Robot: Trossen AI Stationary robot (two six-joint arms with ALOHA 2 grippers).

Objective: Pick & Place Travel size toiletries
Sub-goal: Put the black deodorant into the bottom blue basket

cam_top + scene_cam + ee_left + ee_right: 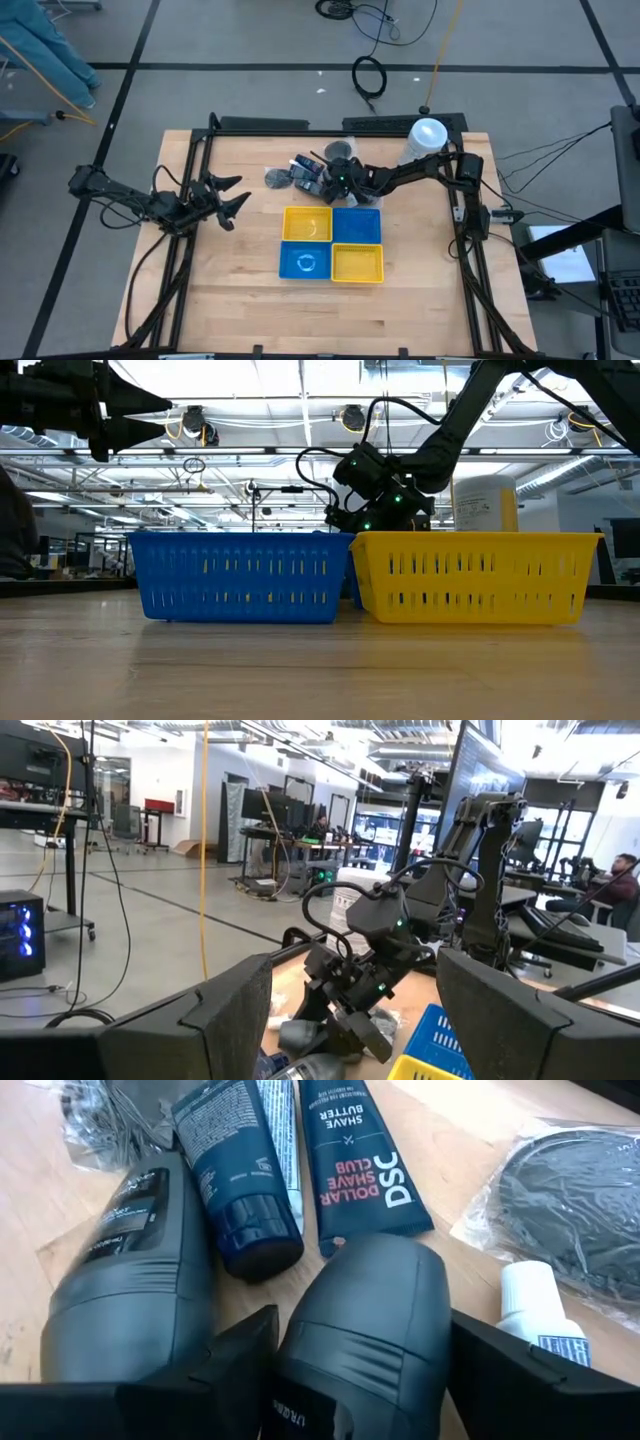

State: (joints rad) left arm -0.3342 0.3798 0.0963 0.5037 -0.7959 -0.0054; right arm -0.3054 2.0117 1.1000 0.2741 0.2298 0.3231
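Note:
The travel size toiletries lie heaped on the table behind the trays. In the right wrist view I see two dark grey bottles, a navy tube, a shave butter tube, a white-capped tube and a wrapped round packet. My right gripper is low over the heap and open. One finger stands on either side of the nearer grey bottle, which lies flat on the table. My left gripper waits open at the table's left, raised above it.
Four square trays stand near the table's middle: yellow, blue, blue, yellow. A tall white canister stands at the far right, by the right arm. A round grey packet lies left of the heap.

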